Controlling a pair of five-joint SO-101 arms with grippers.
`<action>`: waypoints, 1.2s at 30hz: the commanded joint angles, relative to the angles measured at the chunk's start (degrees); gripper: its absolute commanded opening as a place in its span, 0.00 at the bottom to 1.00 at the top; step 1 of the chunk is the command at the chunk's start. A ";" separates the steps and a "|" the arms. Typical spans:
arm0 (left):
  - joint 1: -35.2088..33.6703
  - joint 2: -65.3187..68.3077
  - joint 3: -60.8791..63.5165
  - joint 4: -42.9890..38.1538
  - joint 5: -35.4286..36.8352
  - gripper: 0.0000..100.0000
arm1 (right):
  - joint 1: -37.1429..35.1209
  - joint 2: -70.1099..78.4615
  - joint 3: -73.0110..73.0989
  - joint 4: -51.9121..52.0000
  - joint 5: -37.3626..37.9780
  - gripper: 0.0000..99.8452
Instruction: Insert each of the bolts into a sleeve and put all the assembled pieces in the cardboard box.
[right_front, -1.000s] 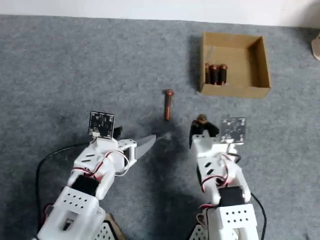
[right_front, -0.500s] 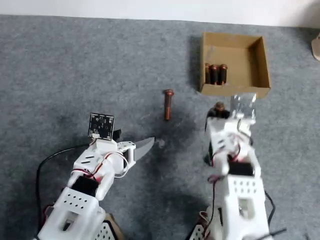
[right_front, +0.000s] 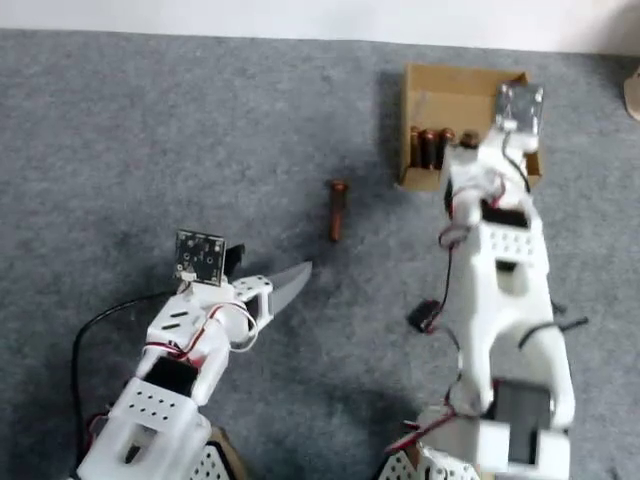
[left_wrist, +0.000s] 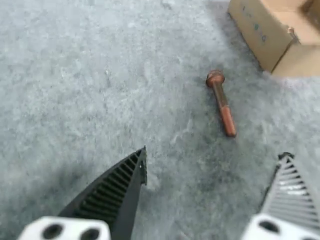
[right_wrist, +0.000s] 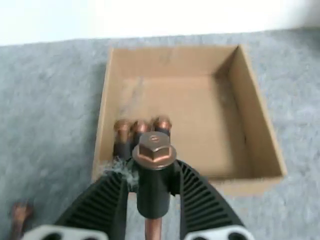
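My right gripper (right_front: 466, 150) is shut on an assembled piece (right_wrist: 154, 149), a copper bolt upright in a black sleeve. It hangs over the near wall of the cardboard box (right_wrist: 250, 100), also seen as the box (right_front: 465, 75) in the high view. Three assembled pieces (right_wrist: 141, 129) lie side by side inside, against the near left corner. A loose copper bolt (right_front: 337, 210) lies on the carpet left of the box. My left gripper (left_wrist: 214, 155) stands open just short of that bolt (left_wrist: 221, 102), nothing between its fingers.
Grey carpet covers the whole table. A tan object (right_front: 632, 95) pokes in at the right edge, beyond the box. A black cable (right_front: 85, 335) loops beside the left arm's base. Open carpet stretches left of the loose bolt.
The right arm has swung forward and right with the assembled piece, from beside the loose bolt to over the box's near wall. The left arm has barely shifted.
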 joint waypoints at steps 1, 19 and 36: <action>-0.40 -0.75 1.10 -1.76 -0.44 0.37 | 0.75 5.93 -12.00 -1.19 4.48 0.00; -0.40 -0.48 1.10 -1.76 -0.44 0.37 | 1.27 29.93 -27.74 -1.27 5.80 0.01; -0.40 -0.40 1.10 -1.67 -0.18 0.37 | 5.67 32.22 -40.31 19.21 -3.08 0.13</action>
